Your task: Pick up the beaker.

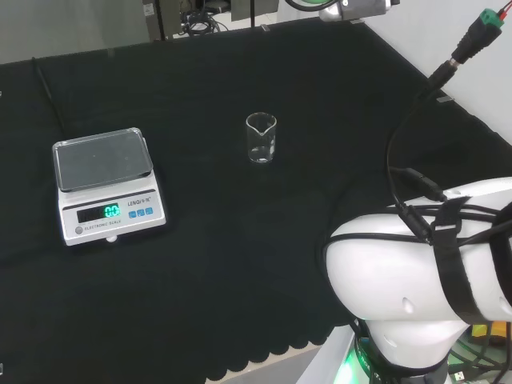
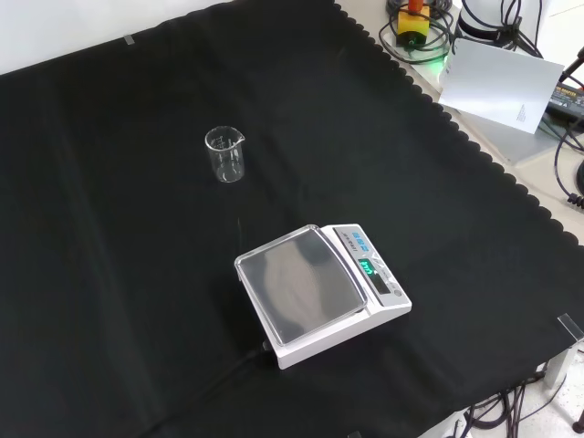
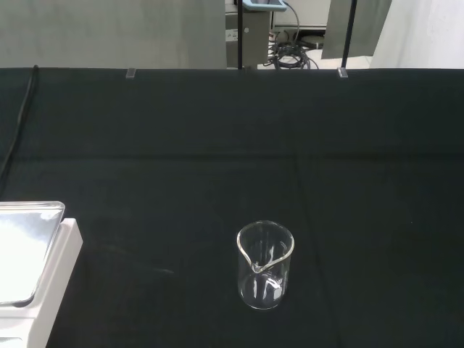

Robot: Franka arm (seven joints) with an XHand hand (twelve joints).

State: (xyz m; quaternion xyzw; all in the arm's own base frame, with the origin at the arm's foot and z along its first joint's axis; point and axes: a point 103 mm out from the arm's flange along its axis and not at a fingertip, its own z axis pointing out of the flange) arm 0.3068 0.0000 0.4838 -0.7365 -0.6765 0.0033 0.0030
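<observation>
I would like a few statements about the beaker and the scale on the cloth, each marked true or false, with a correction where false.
1. The beaker stands upright on the black cloth. True.
2. The beaker sits on the pan of the scale. False: it stands on the cloth, apart from the scale.
3. The beaker looks empty. True: the clear glass shows no liquid in it.
4. The display of the scale is dark. False: it glows green in the head view and in the front view.
5. In the head view the scale is to the left of the beaker. True.
6. Something lies on the pan of the scale. False: the pan is bare.
</observation>
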